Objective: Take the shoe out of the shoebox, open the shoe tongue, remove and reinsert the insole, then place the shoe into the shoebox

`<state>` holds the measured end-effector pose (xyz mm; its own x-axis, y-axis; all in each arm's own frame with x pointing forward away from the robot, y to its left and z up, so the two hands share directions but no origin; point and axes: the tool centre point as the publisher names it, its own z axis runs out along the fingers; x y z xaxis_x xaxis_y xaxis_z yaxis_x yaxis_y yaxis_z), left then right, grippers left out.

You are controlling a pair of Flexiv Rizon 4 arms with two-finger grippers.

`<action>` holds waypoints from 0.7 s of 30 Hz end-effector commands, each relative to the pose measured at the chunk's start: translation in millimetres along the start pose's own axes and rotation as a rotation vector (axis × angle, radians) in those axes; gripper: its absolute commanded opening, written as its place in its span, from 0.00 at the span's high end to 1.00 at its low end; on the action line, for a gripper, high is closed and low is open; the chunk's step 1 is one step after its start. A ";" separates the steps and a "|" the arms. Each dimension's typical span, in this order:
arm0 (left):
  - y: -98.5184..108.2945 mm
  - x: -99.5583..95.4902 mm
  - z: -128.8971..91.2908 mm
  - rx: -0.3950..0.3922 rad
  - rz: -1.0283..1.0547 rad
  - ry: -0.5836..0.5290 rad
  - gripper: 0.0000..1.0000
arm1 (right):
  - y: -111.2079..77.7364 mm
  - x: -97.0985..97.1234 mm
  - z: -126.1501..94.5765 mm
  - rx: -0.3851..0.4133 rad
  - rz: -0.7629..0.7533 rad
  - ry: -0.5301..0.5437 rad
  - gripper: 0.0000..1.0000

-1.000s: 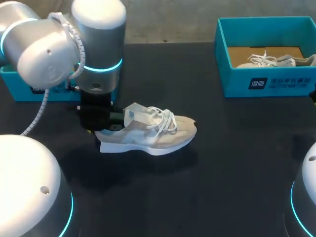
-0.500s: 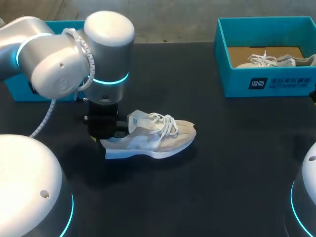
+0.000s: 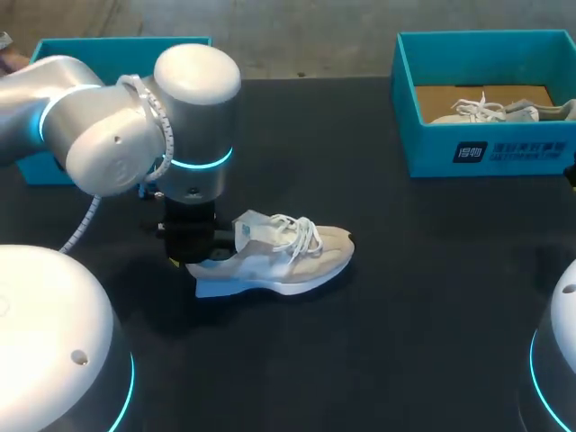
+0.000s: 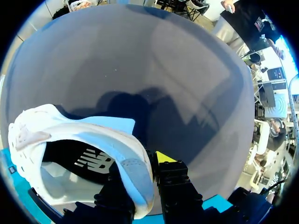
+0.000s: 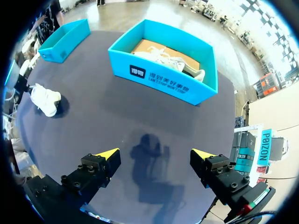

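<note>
White arm segments (image 3: 108, 135), glowing cyan rings (image 3: 193, 164), white ribbed cable (image 3: 83, 219); black end effector (image 5: 156, 156), 2 yellow tips.

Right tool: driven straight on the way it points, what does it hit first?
Probably the bare table: the right tool hangs open above it, aimed at tabletop short of the shoebox. Nothing shows in between, though depth is hard to judge.

Another teal box (image 3: 108, 49) rests on the black table (image 3: 405, 297).
</note>
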<state>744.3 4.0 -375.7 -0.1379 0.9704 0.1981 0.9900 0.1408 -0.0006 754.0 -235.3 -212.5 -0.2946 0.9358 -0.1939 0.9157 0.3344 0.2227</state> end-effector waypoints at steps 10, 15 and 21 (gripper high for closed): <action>7.9 -12.4 25.1 0.035 0.027 0.005 1.00 | 0.6 -0.6 0.5 0.001 -0.001 0.002 0.00; 7.6 -12.8 25.5 0.049 0.026 0.004 0.76 | 0.6 -0.6 0.5 0.001 -0.001 0.002 0.00; 5.5 -9.5 11.5 0.042 0.044 -0.021 0.00 | 0.6 -0.6 0.5 0.001 -0.001 0.002 0.00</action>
<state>751.0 -4.4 -393.8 -0.0978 0.9773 0.1879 0.9928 0.1090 -0.0500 754.0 -235.3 -212.5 -0.2945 0.9358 -0.1938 0.9158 0.3343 0.2227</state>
